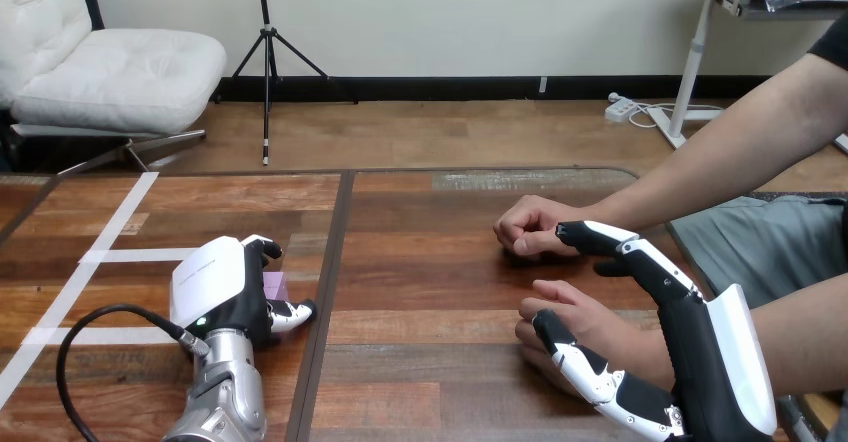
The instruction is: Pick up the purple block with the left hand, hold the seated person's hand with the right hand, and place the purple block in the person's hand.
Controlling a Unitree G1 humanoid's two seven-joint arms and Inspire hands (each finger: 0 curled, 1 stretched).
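The purple block sits at the left of the surface, mostly covered by my left robot hand. That robot hand is open round it, fingers curled over the far side and thumb against the near side, so only a pale sliver of purple shows between them. I judge the grasp not yet made and the lift not yet begun, since the block looks low against the wood.

Well apart, at the right, my right robot hand lies over the wrist end of the person's nearer hand, which rests loosely curled on the surface. I cannot tell whether this robot hand actually grips or only rests there. Just beyond it, the person's farther hand is a loose fist on the surface.

As I read it, the pick-up is only at the reach and the hold is at best begun. The carry across and the placing in the person's hand are all left, and that hand would have to open to take the block.

Count: one purple block, two robot hands, two hands of the person.
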